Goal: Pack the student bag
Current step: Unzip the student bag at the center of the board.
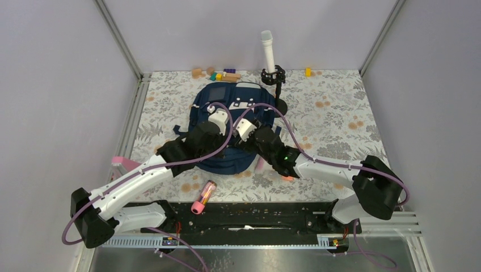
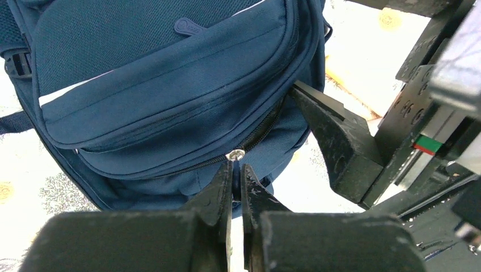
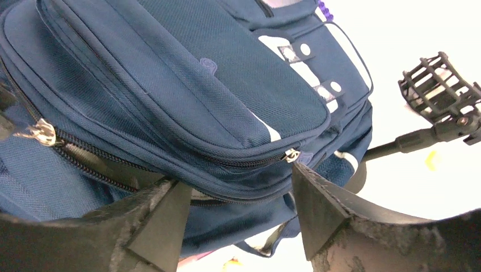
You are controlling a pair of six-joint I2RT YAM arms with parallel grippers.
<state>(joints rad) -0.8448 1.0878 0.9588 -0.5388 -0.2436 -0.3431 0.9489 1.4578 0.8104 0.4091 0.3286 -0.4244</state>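
Flat on the table (image 1: 340, 113), centre, between both arms: bag (image 1: 199, 107). Fingers of left gripper (image 2: 236, 167) pressed together, tips just under a silver slider (image 2: 235, 154) on the bag's zipper; grip on any pull not discernible. Fingers of right gripper (image 3: 238, 175) apart, astride the bulging pocket edge, one touching the bag's side.

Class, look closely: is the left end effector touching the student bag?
Touching. The left wrist view shows the left end effector, closed, its tips meeting the student bag at the silver zipper slider with no gap.
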